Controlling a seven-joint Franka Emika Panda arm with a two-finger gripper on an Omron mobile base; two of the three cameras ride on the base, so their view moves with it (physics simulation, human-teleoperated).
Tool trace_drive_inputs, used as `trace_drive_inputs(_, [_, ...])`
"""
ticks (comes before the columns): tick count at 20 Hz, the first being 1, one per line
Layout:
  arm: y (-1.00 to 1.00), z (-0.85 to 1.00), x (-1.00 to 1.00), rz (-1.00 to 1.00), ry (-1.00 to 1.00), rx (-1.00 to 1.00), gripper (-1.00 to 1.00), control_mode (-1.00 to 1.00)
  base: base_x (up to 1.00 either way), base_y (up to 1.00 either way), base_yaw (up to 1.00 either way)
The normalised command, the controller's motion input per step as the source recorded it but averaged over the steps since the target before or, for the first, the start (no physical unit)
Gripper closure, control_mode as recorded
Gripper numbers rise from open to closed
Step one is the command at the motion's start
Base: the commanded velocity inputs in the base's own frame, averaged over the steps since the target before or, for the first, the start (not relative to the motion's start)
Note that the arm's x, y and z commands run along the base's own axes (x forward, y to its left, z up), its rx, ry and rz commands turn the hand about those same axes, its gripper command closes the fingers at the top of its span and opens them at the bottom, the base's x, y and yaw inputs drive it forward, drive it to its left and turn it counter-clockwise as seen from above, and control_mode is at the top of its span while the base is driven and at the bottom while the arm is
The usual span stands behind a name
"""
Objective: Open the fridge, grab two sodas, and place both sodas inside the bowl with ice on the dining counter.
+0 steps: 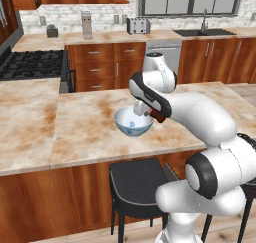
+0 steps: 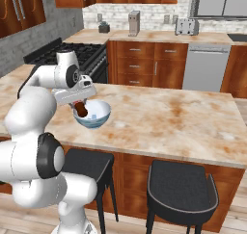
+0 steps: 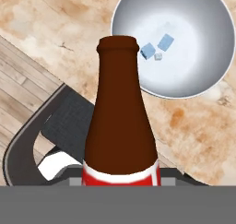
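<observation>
Label: brown bottle (image 3: 120,121) carries a red band with a white edge; no writing can be read
Claw: the claw (image 2: 80,108) is narrowly parted and clamped on the bottle, held at the near rim of the bowl
Bowl: pale blue bowl (image 1: 133,122) on the marbled surface (image 1: 90,132), holding a few ice cubes (image 3: 156,48)
Below: black stool (image 1: 137,184) by the surface's edge

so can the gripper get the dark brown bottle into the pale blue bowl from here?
Probably yes. The gripper holds the brown bottle right at the pale blue bowl; the bowl holds just a few ice cubes.
</observation>
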Motion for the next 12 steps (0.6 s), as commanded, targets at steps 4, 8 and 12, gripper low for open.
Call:
trace_drive_inputs(4, [0.11,-0.32,0.33,0.04,0.00,-0.04,1.00,-1.00,0.00,0.00,0.00])
trace_drive_inputs(8, [0.03,-0.24,0.32,0.03,0.00,-0.02,1.00,-1.00,0.00,0.00,0.00])
trace_drive_inputs(12, [0.00,-0.18,0.37,0.02,0.00,0.00,1.00,-1.00,0.00,0.00,0.00])
